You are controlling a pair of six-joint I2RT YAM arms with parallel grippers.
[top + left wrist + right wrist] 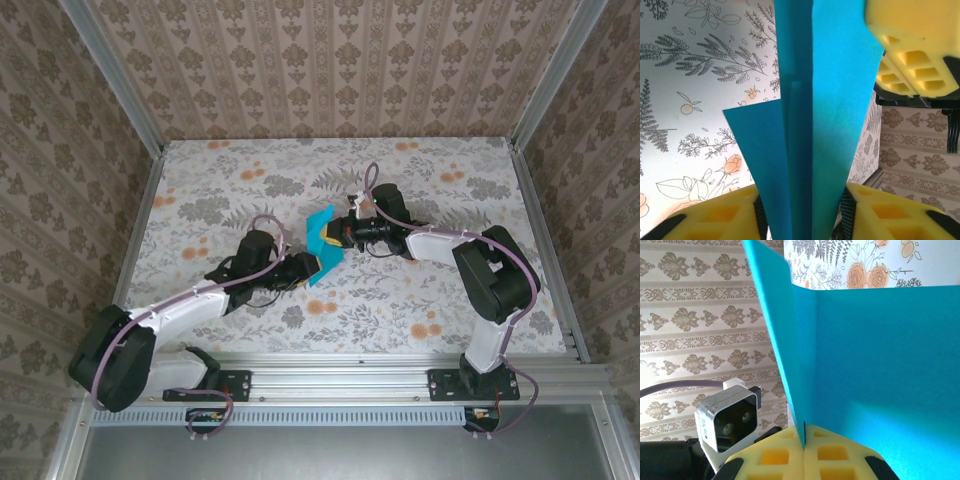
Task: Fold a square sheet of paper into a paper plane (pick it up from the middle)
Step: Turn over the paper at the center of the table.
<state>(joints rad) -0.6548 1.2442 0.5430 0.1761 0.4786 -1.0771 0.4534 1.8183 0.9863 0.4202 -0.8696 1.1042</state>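
The right claw [804,447], at the bottom centre of its own wrist view, has its two yellow pads pressed together. An edge of the square sheet of paper [880,355] is pinched in the seam between them. The teal sheet rises from that pinch in two panels that meet at a crease: one spreads broad across the right of the frame, the other leans toward the upper left. This grip seems meant to hold the sheet upright so the other arm can work on a fold.

The left claw [802,222], at the bottom of its wrist view, has one yellow finger on either side of the sheet's folded layers. The claw is still about half open, and it cannot be told whether the pads actually press the paper. It is probably set astride the crease to flatten it.

In the overhead view both claws meet near the centre of the floral table [430,290]. The paper is between them, apparently lifted off the surface.
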